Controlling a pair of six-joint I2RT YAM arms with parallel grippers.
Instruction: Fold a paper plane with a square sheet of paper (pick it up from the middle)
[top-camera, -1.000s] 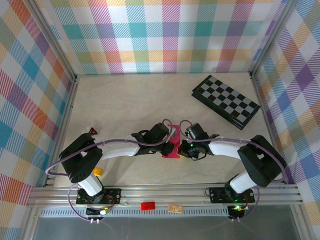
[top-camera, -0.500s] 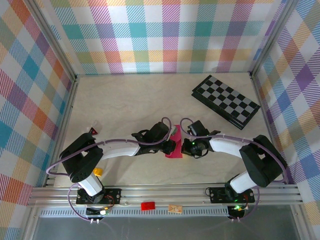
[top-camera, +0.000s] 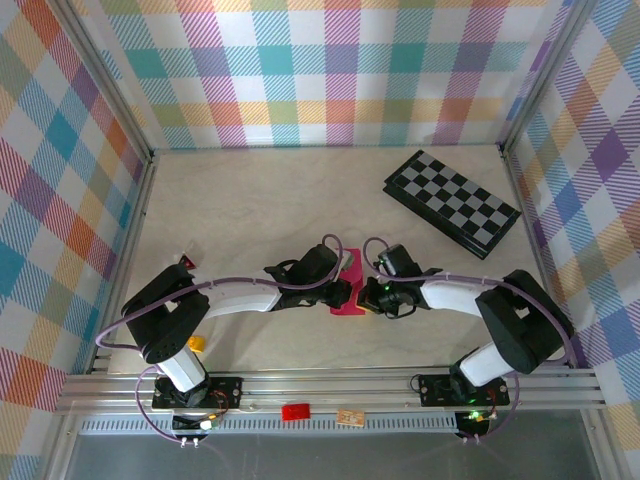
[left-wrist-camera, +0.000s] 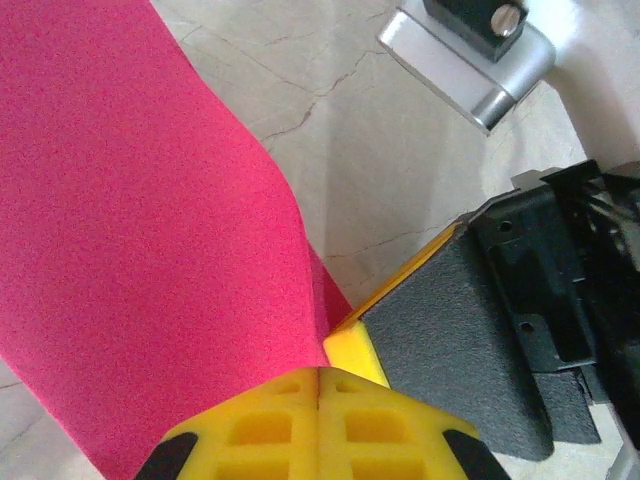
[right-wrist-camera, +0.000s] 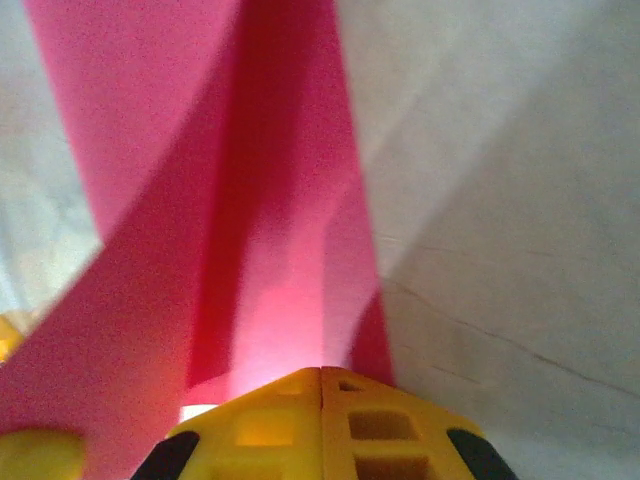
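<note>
While both arms meet at the middle of the table, the stock reads as follows.

Item 1: square sheet of paper, magenta-pink, at the table's centre between the 2 arms, bent lengthwise into a narrow, partly raised fold with 1 crease showing.

Left fingers: closed, pinching the sheet's edge.

Right fingers: closed, pinching the sheet at the crease.

Progress, as I judge it: the pick-up is done and an early fold is in hand. No pointed nose or wings yet, so most of the folding is left.

Item 2: checkerboard, far right, well apart.

Containers: none to list, hence no contents.
</note>
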